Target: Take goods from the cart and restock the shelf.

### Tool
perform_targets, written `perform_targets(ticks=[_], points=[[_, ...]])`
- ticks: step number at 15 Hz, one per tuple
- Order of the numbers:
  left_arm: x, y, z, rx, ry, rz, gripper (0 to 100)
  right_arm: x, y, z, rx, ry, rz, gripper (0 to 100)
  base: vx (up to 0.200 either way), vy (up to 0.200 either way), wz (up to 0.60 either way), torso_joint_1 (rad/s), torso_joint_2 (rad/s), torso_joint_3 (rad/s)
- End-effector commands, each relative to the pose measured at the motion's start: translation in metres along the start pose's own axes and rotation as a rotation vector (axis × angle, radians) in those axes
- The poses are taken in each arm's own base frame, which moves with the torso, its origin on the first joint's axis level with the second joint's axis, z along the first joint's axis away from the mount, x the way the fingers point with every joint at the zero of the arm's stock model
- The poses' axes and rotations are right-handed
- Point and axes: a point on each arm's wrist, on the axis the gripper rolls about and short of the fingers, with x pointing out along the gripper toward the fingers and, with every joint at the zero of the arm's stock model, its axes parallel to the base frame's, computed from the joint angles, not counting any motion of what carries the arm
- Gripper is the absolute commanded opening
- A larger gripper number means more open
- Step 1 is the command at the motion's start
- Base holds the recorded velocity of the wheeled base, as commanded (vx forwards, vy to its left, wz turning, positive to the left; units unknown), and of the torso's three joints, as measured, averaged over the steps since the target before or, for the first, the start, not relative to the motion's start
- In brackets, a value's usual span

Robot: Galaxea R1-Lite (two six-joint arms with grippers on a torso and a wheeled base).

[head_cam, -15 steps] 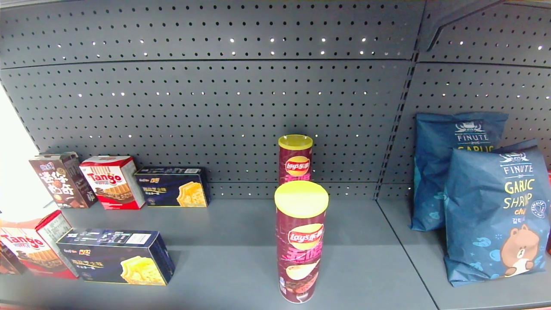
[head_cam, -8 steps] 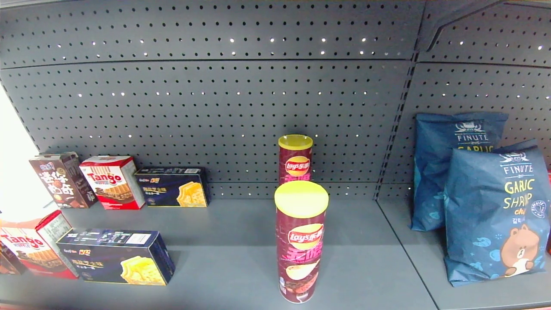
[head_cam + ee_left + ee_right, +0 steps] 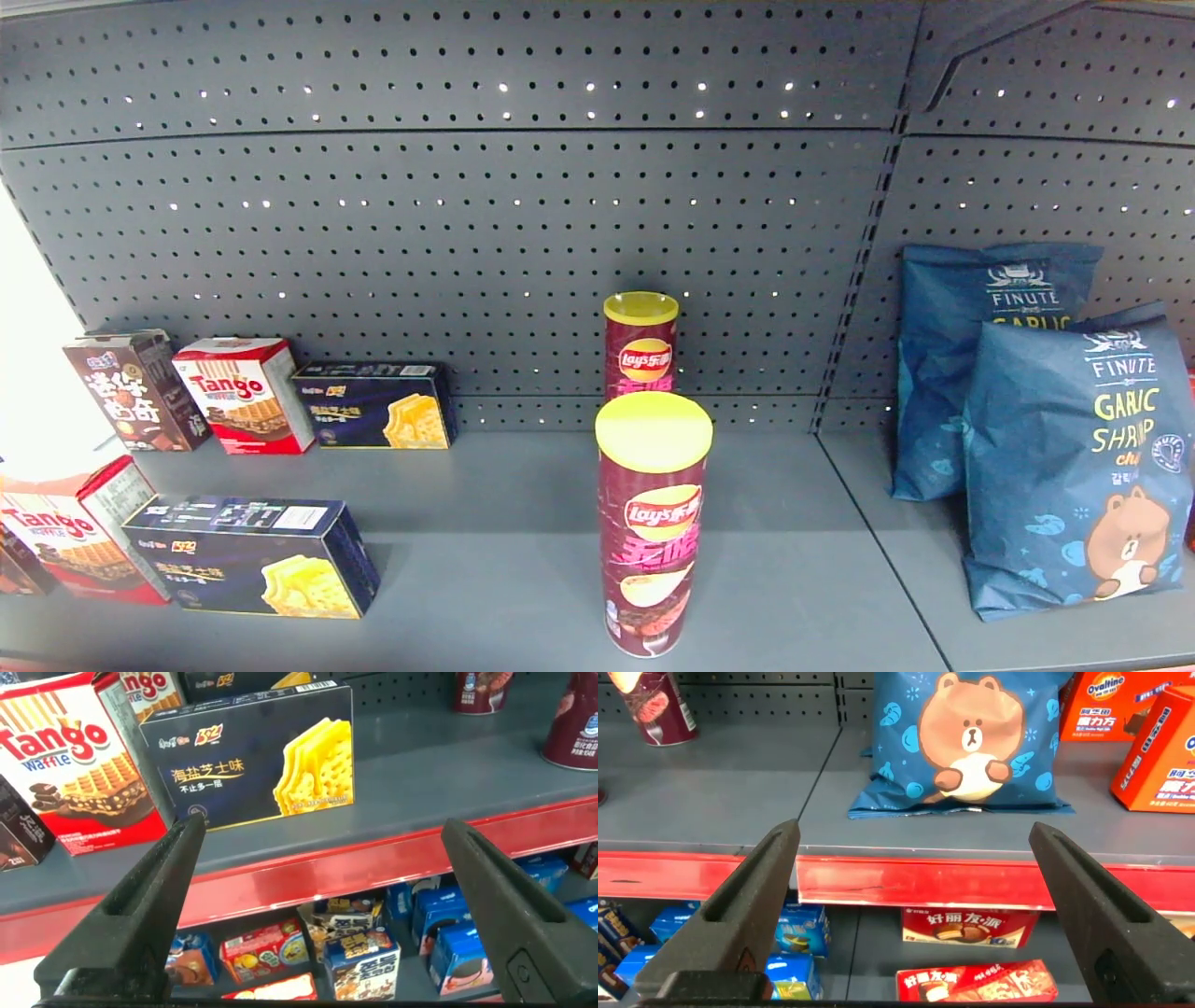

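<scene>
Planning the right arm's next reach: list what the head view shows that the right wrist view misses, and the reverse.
Head view only: most of the pegboard back, a red wafer box and a navy cracker box at the shelf's left. Right wrist view only: the open right hand, orange boxes beside the blue bear bag, the red front edge and packs on the shelf below. Both: that bag and a crisp can.

Matt grey metal shelf point(image 3: 485, 523); glossy cardboard boxes point(image 3: 252, 555).
</scene>
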Motion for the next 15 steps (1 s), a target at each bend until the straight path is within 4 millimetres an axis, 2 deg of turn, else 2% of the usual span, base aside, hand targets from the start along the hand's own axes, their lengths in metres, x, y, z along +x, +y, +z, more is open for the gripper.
perform_targets(ticks=[1, 15], points=[[-0.0001, 0.0001, 0.0, -0.003, 0.0, 0.001, 100, 0.0001, 0.0, 0.0001, -0.001, 0.001, 0.001, 100, -0.2, 0.0, 0.0, 0.002, 0.0, -0.002], [-0.0001, 0.0001, 0.0002, -0.006, -0.002, 0.001, 100, 0.0001, 0.0, 0.0001, 0.001, 0.001, 0.002, 100, 0.0, 0.0, 0.0, 0.0, 0.0, 0.0]])
